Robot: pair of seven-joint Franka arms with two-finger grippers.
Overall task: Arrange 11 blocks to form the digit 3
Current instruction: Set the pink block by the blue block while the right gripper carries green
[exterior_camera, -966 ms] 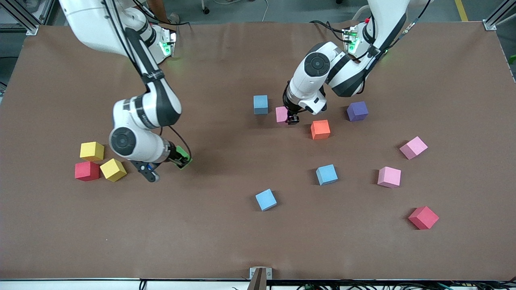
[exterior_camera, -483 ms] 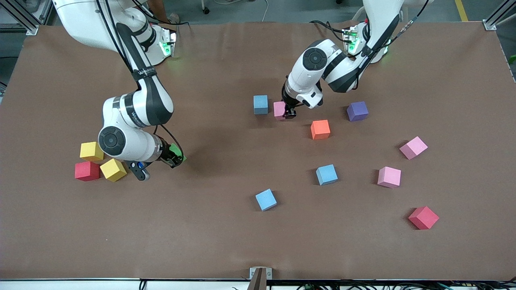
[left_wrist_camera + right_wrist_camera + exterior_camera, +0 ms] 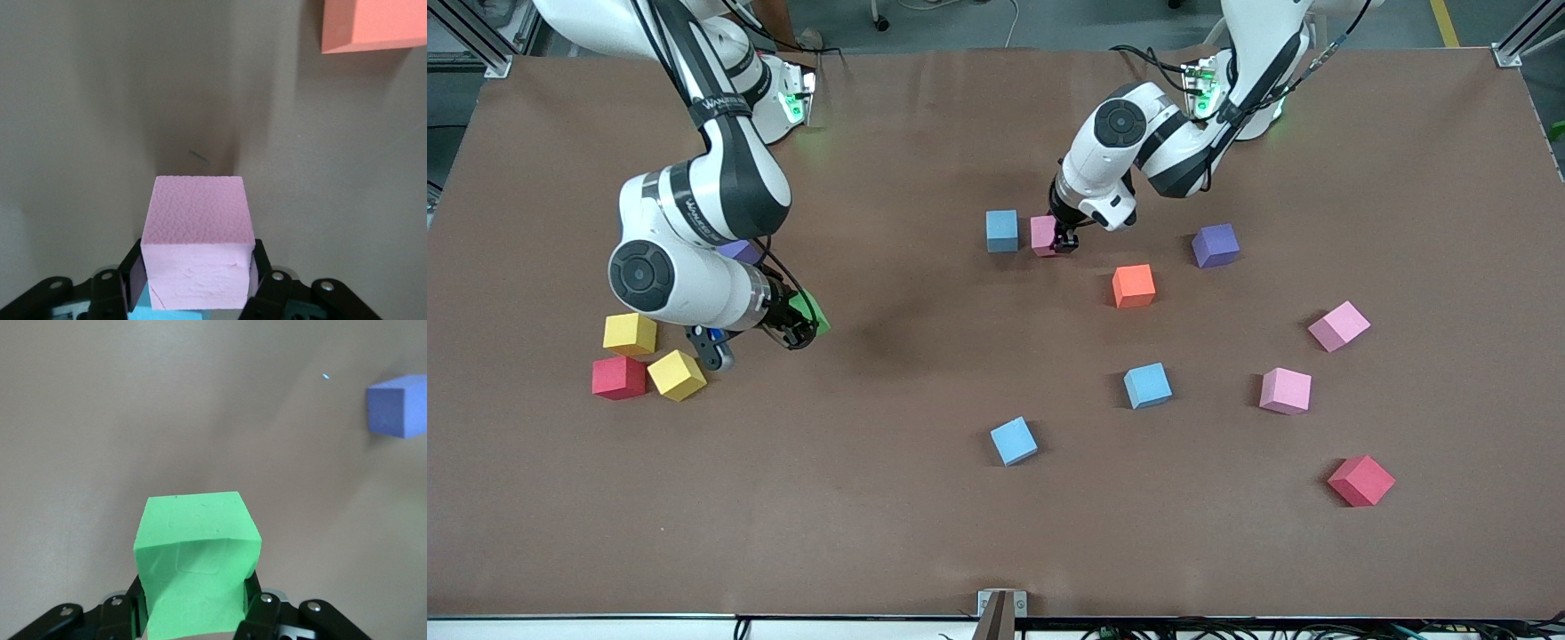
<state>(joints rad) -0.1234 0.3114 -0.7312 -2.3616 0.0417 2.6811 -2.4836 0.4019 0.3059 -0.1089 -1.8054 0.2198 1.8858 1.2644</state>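
On the worktop (image 3: 925, 533), digit 3 barely begun. Left claw (image 3: 1064, 244) is pinching a pink block (image 3: 1042, 235) just beside a blue block (image 3: 1002, 230), placing it. Right claw (image 3: 799, 329) is gripping a green block (image 3: 811, 311). Next: seating pink flush against blue.

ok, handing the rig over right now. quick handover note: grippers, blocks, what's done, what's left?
Left gripper: shut on a pink block, low beside the blue block nearest the bases.
Right gripper: shut on the green block, over bare table toward the right arm's end.
Loose blocks: two yellow and a red clustered at the right arm's end; orange, purple, two blue, two pink, red scattered.
Another purple block sits partly hidden under the right arm.
Done: no digit 3 yet; at most its first pair is starting.
Left: place both held blocks, then build the rest.
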